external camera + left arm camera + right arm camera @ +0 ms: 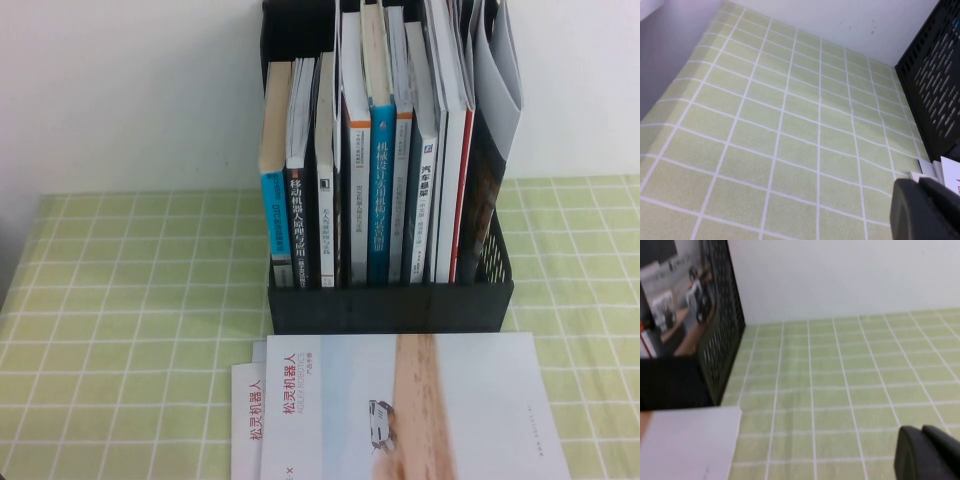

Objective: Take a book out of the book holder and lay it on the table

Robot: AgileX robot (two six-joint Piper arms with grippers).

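The book, a white brochure with a red title, a tan band and a small vehicle picture, lies flat on the table right in front of the book holder. Its white corner shows in the right wrist view. Neither arm appears in the high view. My left gripper is shut and empty, low over the cloth to the left of the holder's mesh side. My right gripper is shut and empty over the cloth to the right of the holder.
A second, similar brochure lies under the book, sticking out at its left. Thick books stand in the holder, and thin grey brochures lean in its right compartment. A white wall stands behind the table.
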